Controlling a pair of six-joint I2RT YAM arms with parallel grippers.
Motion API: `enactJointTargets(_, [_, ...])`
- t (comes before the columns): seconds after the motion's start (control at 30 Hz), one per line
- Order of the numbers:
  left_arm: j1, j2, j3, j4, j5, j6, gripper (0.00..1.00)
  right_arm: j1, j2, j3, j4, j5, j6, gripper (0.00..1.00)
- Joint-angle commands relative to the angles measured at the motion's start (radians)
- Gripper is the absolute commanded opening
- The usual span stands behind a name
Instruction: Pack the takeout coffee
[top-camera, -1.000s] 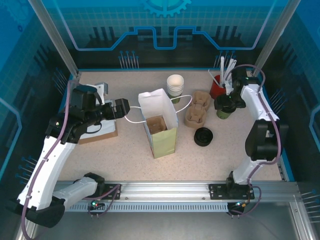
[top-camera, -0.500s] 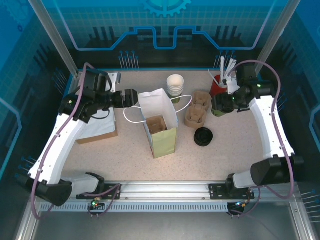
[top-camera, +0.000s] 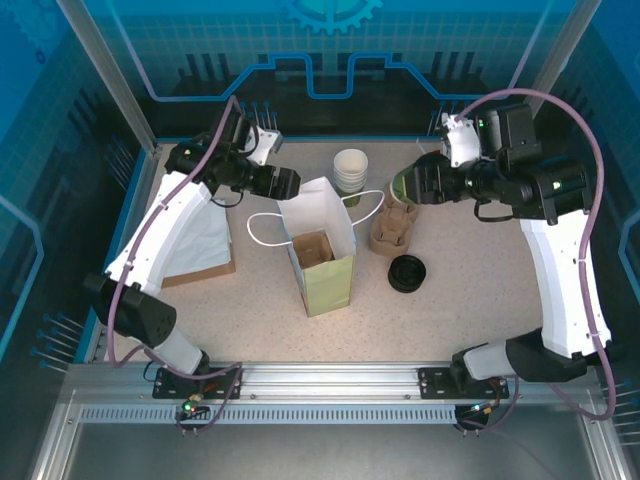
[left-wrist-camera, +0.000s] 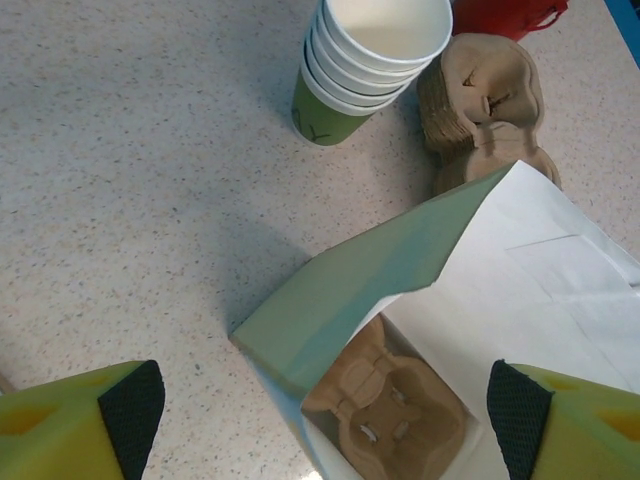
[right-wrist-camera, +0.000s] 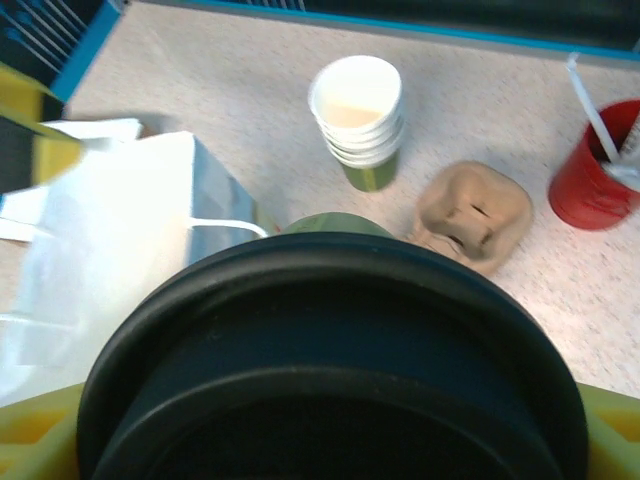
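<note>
The takeout coffee (top-camera: 404, 183), an olive-green cup under a black lid (right-wrist-camera: 330, 370), hangs tilted in the air above the cardboard carriers, with my right gripper (top-camera: 418, 185) shut on it. In the right wrist view the lid looms large and a sliver of green cup (right-wrist-camera: 335, 225) shows past it. The paper bag (top-camera: 325, 255) stands open mid-table with a cardboard carrier (left-wrist-camera: 395, 410) seated inside. My left gripper (top-camera: 292, 185) is open just above the bag's back-left top edge, its fingers (left-wrist-camera: 120, 415) spread wide over the bag (left-wrist-camera: 470, 250) and holding nothing.
A nested stack of lidless cups (top-camera: 351, 170) stands behind the bag. A pile of carriers (top-camera: 393, 225) and a stack of black lids (top-camera: 407, 272) lie to the bag's right. A red cup of straws (right-wrist-camera: 590, 165) is at the back right. A flat brown box (top-camera: 200, 255) lies left.
My right arm has lifted the coffee off the table and swung it left toward the bag. My left arm has dipped slightly and moved right to the bag's top edge.
</note>
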Motion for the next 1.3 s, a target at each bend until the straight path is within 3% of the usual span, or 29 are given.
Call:
enactJointTargets(0.0, [-0.003,0.017,0.031,-0.035,0.068,0.047,0.86,0.071,0.038,0.084,-0.039,-0.027,0.067,0.76])
enactJointTargets(0.2, [-0.015,0.033,-0.001,-0.031,0.084,0.032,0.78,0.207,0.070,0.124,0.019,-0.072,0.132,0.75])
enactJointTargets(0.47, [-0.031,0.034,-0.031,-0.017,0.088,-0.003,0.57,0.362,0.115,0.098,0.079,-0.062,0.191,0.75])
enactJointTargets(0.83, [-0.048,-0.023,-0.098,0.011,0.076,-0.091,0.33,0.525,0.213,0.078,0.079,0.084,0.227,0.75])
enactJointTargets(1.27, [-0.051,-0.113,-0.191,0.045,0.047,-0.228,0.27,0.632,0.304,0.056,0.004,0.186,0.248,0.76])
